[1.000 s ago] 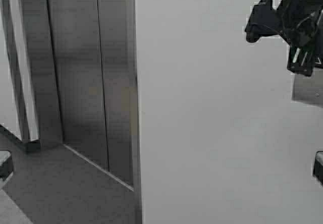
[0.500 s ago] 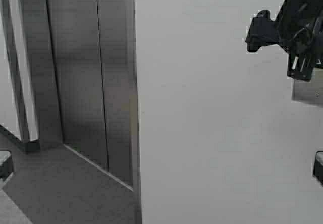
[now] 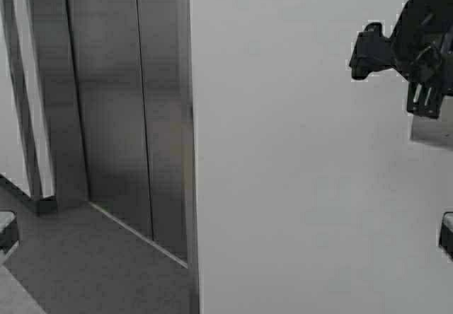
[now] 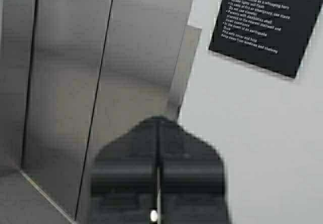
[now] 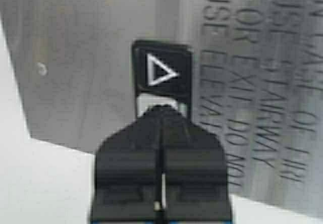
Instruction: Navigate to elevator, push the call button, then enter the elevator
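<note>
Right hand (image 5: pixel 161 114) closed, tip at call button (image 5: pixel 161 72).

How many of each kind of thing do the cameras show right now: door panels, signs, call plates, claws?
Elevator door panels: 2
Black wall signs: 1
Call plates: 1
Triangle buttons: 1
Claws: 2, left claw and right claw
Total: 7

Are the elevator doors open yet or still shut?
Shut. The elevator doors meet at the centre seam in both the high and left wrist views, and no cabin interior is visible.
</note>
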`<state>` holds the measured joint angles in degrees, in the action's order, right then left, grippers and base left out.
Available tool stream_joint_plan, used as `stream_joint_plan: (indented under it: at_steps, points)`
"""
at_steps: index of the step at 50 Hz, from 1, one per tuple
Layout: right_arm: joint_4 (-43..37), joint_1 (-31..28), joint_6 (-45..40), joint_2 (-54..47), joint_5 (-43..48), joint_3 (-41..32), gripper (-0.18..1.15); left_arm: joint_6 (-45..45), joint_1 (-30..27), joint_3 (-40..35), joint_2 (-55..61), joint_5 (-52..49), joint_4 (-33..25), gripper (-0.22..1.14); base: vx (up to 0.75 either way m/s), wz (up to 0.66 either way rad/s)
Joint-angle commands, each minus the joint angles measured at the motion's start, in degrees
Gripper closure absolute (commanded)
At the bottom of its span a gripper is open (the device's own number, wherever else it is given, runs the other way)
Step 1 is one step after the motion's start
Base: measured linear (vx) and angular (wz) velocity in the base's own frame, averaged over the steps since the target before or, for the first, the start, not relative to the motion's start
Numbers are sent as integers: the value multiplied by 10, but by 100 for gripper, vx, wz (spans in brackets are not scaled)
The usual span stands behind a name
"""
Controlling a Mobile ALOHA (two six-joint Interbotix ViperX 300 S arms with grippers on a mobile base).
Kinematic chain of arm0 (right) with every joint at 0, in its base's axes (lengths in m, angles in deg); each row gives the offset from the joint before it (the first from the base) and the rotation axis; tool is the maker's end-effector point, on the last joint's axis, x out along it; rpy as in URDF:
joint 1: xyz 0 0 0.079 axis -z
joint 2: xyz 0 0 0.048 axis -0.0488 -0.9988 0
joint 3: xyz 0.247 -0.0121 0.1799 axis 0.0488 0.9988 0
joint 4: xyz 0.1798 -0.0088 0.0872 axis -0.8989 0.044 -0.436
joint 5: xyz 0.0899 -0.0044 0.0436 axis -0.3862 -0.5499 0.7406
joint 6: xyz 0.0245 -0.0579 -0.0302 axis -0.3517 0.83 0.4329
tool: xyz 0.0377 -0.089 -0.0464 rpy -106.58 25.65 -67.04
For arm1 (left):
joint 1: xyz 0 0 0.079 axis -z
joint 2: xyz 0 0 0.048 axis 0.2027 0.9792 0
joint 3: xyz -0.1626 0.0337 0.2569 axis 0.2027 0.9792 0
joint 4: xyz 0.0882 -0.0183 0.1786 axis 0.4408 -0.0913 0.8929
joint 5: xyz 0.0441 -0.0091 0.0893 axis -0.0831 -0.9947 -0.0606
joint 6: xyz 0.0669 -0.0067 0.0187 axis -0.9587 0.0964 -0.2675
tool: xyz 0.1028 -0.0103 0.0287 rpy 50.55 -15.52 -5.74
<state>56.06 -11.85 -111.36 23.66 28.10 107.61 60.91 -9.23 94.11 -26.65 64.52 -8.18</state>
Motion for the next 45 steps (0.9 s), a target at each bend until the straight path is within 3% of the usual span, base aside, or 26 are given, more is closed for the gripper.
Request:
stream_joint_plan:
  at_steps: [1, 23, 38, 45]
  points:
    - [6, 11, -2, -1, 2, -17, 90, -3, 1, -8, 11, 1, 0, 89, 0, 0]
    - [33, 25, 5, 4, 6, -21, 90, -3, 1, -9, 23, 0, 0, 89, 0, 0]
    - [-11, -81, 15, 98, -2, 43, 90, -1, 1, -9, 13, 0, 0, 89, 0, -1]
    - [-74, -149, 44, 140, -18, 61, 90, 2, 1, -8, 8, 0, 0, 89, 0, 0]
